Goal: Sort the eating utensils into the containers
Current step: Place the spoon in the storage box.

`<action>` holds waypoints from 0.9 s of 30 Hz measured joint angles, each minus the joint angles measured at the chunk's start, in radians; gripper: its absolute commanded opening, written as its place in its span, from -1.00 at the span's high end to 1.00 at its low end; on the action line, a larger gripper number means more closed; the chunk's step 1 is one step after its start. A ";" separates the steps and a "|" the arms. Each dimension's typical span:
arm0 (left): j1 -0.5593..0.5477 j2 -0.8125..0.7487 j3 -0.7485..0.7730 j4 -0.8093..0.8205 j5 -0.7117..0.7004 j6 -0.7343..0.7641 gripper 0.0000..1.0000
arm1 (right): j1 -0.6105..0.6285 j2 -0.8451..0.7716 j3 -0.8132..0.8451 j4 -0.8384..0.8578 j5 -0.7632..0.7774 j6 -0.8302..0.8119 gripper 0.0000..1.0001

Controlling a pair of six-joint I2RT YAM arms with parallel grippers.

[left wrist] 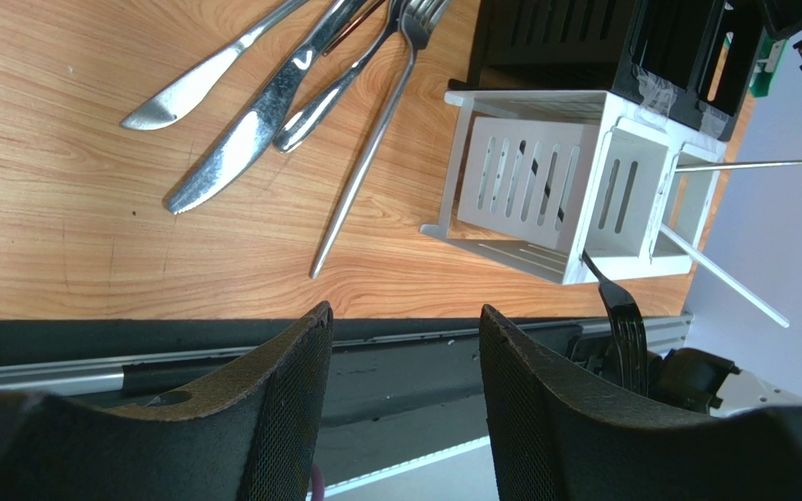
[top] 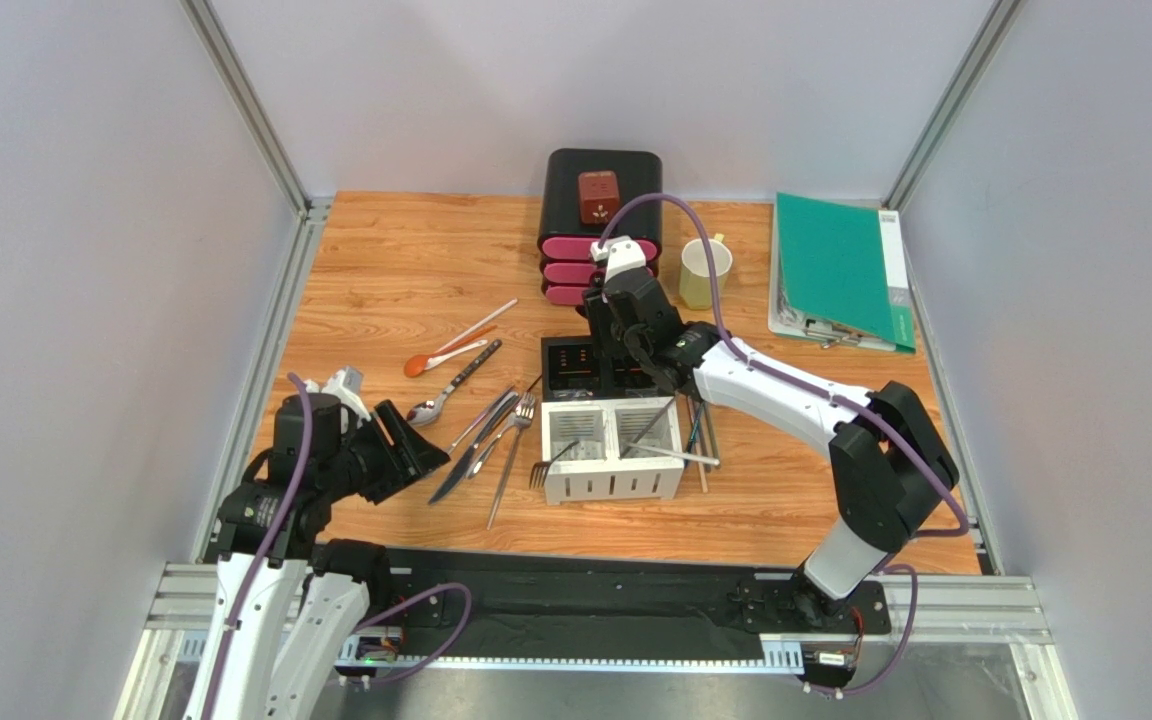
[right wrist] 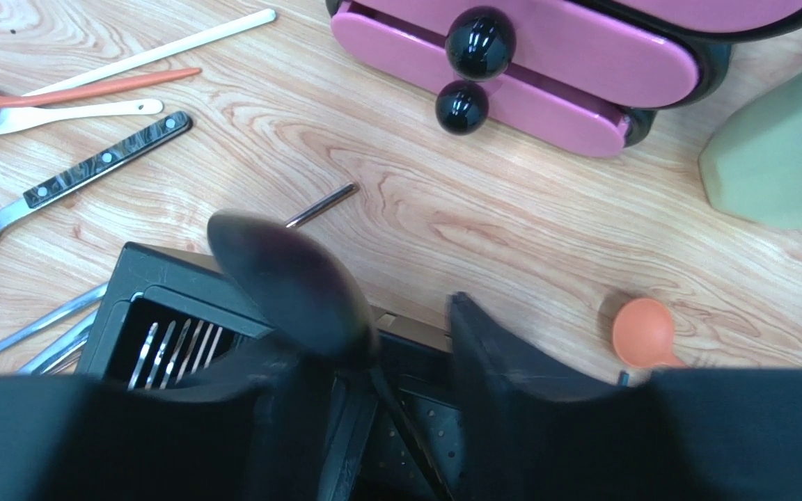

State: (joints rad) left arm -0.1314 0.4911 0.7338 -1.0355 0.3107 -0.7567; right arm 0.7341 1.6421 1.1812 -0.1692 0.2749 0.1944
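The caddy (top: 612,435) stands mid-table, black compartments (right wrist: 149,282) behind white ones (left wrist: 573,177). My right gripper (right wrist: 380,313) hovers open over the black compartments (top: 621,323). A black plastic spoon (right wrist: 280,282) stands between its fingers, bowl up against the left one, handle down in the compartment. Wall slots show in the neighbouring black compartment. An orange spoon bowl (right wrist: 644,332) shows beside the right finger. Knives (left wrist: 238,146) and a fork (left wrist: 374,136) lie left of the caddy. My left gripper (left wrist: 405,310) is open and empty by the near edge (top: 409,450).
An orange spoon (right wrist: 18,102), a white spoon (right wrist: 71,113), a pale chopstick (right wrist: 165,47) and a black-handled spoon (right wrist: 91,172) lie at back left. The pink-drawer box (top: 600,218), a green mug (top: 704,273) and a green folder (top: 838,270) sit at the back.
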 measured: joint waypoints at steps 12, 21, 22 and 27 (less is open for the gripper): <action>0.000 0.010 0.000 0.000 0.000 0.002 -0.20 | -0.007 -0.021 -0.025 0.027 0.014 -0.020 1.00; 0.000 0.029 0.000 0.002 0.001 0.005 -0.20 | -0.009 -0.149 -0.150 0.077 0.063 -0.008 1.00; 0.000 0.033 0.000 0.003 0.001 0.005 -0.20 | -0.009 -0.168 -0.177 0.098 0.069 -0.003 1.00; 0.000 0.057 0.000 0.008 0.001 0.021 -0.20 | -0.009 -0.228 -0.276 0.203 0.118 0.023 1.00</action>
State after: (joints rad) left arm -0.1314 0.5480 0.7341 -1.0275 0.3119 -0.7361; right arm 0.7250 1.4143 0.9051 0.0341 0.3931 0.2173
